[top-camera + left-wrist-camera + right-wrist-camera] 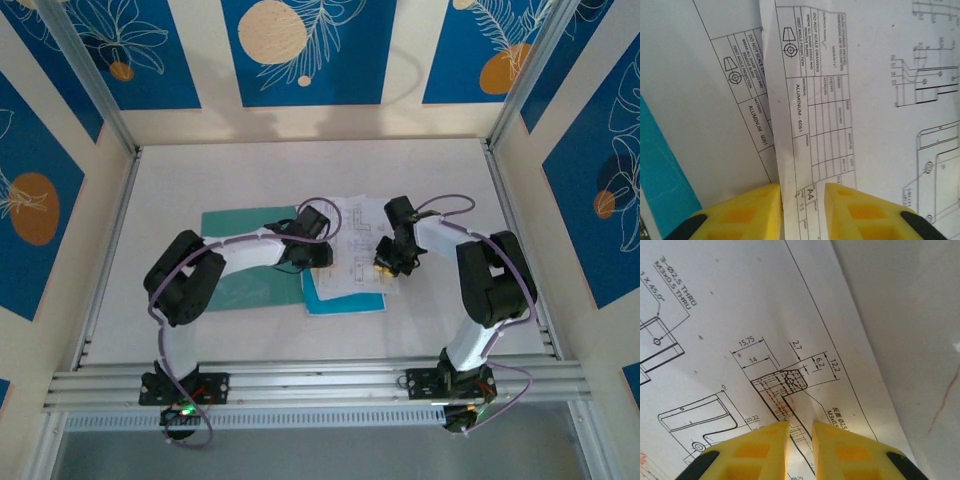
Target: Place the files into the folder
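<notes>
Over white tabletop [250, 170], my right gripper [800, 427] is partly open just over the white printed paper sheets [740, 315]; left gripper [802, 192] straddles their edge, grip unclear. I'd lift both evenly toward the flat teal-green folder [240, 290].

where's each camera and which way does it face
Top external: above, behind the arms, facing down on the table; both arms show.
Left wrist: on the left arm, facing along the left tool onto the files.
Right wrist: on the right arm, facing along the right tool.
Both wrist views share the files.
</notes>
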Available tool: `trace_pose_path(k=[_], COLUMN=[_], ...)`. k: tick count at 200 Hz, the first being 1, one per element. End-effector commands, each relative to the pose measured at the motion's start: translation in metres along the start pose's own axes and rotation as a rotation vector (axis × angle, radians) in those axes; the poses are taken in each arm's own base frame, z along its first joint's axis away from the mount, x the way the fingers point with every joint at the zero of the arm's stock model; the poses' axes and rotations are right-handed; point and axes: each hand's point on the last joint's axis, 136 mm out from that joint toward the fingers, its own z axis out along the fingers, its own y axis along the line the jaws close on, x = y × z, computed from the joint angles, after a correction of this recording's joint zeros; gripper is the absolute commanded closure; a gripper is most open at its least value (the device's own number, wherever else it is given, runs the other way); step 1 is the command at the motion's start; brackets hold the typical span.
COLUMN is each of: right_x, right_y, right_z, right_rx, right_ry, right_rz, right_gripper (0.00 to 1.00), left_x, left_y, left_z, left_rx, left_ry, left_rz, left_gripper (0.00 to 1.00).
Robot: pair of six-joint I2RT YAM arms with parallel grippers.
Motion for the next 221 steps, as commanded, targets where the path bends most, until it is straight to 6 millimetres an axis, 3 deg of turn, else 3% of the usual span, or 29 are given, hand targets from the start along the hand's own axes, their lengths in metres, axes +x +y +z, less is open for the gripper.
trace_pose_path(k=[1,87,120,151,161,182,221], right_x=[0.013,0.013,0.013,0.011,0.01,0.009,0.003], right_y=[-0.011,-0.012,-0.011,-0.007,-0.005,0.001,0.013], right_z=[0.011,0.012,0.012,0.009,0.007,0.0,-0.026], right_rx=[0.06,0.065,0.063,0.044,0.031,0.009,-0.043], right_ry=[0.06,0.061,0.059,0.048,0.043,0.03,-0.026], right_rz=[0.013,0.012,0.011,0.004,-0.004,-0.016,-0.044], right_gripper=[0.78,0.78,0.78,0.78,0.78,0.72,0.51], left_x=[-0.004,-0.003,-0.003,-0.003,-0.003,-0.003,-0.007], left_y=[-0.013,-0.016,-0.016,-0.014,-0.013,-0.012,-0.007], left_z=[-0.013,-0.011,-0.012,-0.012,-0.012,-0.013,-0.023], left_rx=[0.041,0.06,0.054,0.04,0.037,0.029,-0.009], left_ry=[-0.023,-0.02,-0.022,-0.019,-0.018,-0.018,-0.035], left_rz=[0.005,-0.004,-0.006,-0.008,-0.01,-0.014,-0.014], left_gripper=[0.75,0.78,0.85,0.99,1.0,1.0,1.0])
